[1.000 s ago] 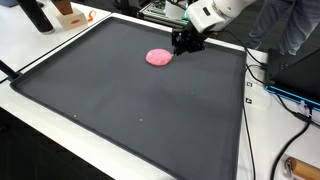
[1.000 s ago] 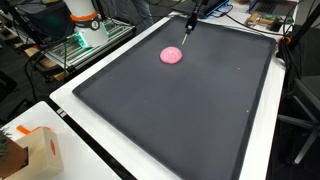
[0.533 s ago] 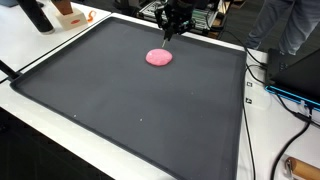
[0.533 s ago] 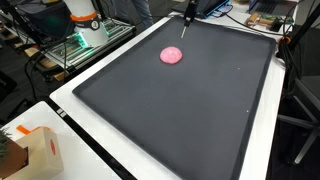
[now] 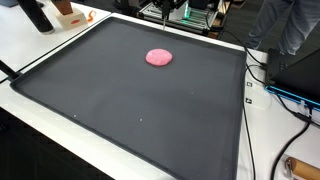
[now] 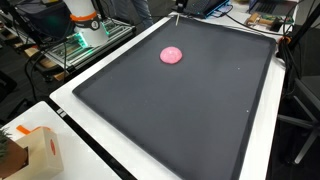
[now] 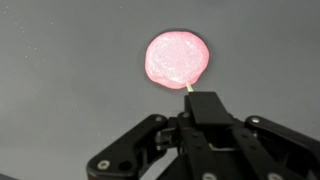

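Matt dark mat, grainy pink disc

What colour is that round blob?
The flat round blob is pink, clearest in the wrist view.

Dark mat covers most of white table. Cardboard box sits off one mat corner. Cables trail along one side. Orange-white cylinder stands beyond another edge.

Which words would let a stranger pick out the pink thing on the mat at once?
A big dark grey mat covers most of the white table. Toward its far edge lies a small, round, flat pink blob. It is the only brightly coloured thing on that dark surface.
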Available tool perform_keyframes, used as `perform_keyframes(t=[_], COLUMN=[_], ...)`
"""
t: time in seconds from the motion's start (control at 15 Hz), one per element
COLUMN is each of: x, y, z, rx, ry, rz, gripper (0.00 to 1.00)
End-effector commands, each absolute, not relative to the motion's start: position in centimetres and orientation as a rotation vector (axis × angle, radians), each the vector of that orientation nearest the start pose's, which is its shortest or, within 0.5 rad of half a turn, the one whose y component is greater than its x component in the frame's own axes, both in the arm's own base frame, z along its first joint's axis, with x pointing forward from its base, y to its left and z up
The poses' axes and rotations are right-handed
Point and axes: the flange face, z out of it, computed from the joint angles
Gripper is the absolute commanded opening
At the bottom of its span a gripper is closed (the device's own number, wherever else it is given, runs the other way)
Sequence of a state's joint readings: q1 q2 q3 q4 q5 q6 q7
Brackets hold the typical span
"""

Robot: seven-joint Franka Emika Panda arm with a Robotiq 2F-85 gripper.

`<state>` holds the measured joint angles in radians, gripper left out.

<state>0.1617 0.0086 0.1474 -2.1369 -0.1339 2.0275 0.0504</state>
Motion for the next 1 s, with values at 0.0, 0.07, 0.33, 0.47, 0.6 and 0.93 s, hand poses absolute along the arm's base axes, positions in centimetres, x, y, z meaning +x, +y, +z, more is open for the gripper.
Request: perform_keyframes(t=[0.0,0.07,0.33,0.47,0.6,0.93], x=[48.0,47.6,46.3,47.5,47.4,47.5], y=[14.0,13.9,13.9,14.4,14.4,14.4], z=[40.8,41.3,42.9,42.9,43.4,43.0], rx=[-3.158,-3.146,-3.11,-3.135,-3.133,-3.133], ry=[-0.539,-0.543,-0.578,-0.572,-0.576,-0.577], rz=[0.096,0.08,0.01,0.042,0.028,0.04], gripper=[0.03,0.03,0.03,0.03,0.12,0.12])
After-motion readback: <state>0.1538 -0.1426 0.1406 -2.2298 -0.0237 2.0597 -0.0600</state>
